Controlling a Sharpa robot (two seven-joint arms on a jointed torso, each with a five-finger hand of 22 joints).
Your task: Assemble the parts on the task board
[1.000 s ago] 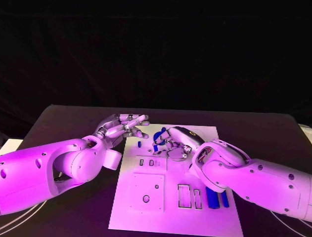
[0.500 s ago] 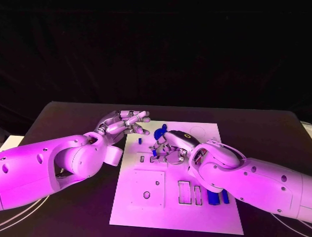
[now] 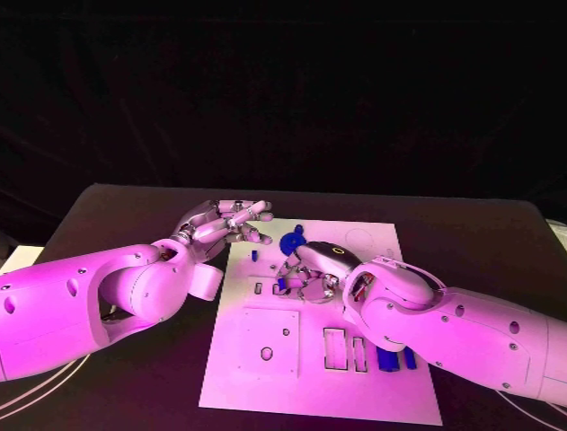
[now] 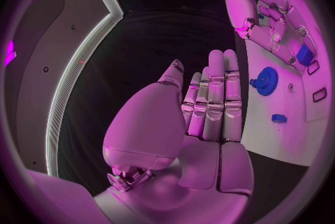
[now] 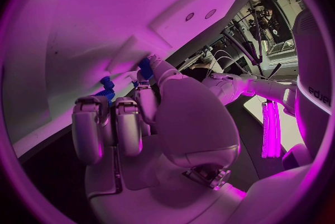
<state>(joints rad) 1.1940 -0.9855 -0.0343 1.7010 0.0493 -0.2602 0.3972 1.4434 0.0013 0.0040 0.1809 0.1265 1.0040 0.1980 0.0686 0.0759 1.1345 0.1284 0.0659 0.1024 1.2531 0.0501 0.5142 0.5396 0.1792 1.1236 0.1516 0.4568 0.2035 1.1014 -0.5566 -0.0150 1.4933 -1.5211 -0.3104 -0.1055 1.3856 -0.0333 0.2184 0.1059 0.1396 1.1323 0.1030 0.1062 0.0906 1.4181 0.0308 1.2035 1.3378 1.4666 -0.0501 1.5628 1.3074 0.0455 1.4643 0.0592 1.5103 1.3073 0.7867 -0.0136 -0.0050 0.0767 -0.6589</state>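
The white task board [image 3: 312,388] lies mid-table. My right hand [image 3: 312,268] is over its far half, fingers curled down, pinching a small blue part [image 5: 106,86] against the board; blue also shows at its fingertips [image 3: 283,287]. My left hand [image 3: 226,224] hovers at the board's far left edge, fingers straight and apart, holding nothing. Just beyond the left fingertips a blue gear [image 4: 265,80] lies on the board, with a small blue piece [image 4: 279,118] beside it. How the pinched part sits in the board is hidden by the fingers.
Two long blue bars [image 3: 394,359] rest near the board's right edge, beside empty slots [image 3: 345,352]. A square plate with holes [image 3: 270,339] sits in the board's near-left area. The black table [image 3: 115,215] surrounds the board.
My right hand has drawn slightly nearer and lower onto the board with the blue part. The left hand has stayed almost still by the gear.
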